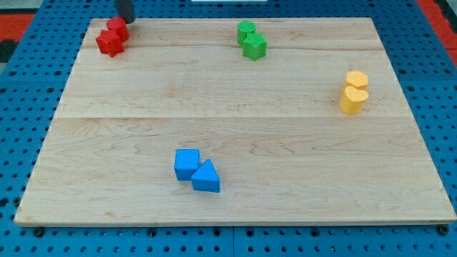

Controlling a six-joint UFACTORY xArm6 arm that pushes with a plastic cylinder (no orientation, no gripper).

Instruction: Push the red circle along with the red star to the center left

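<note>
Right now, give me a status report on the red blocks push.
My tip at the view's top, just above-right of red circle. Red star touching it, both top left. Nothing blocking the path down the left side.

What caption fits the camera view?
My tip at the view's top, just above the red circle and red star.

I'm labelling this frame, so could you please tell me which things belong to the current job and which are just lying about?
In the job: red circle, red star, my tip just above the circle.

Lying about: green blocks, yellow blocks, blue cube, blue triangle.
</note>
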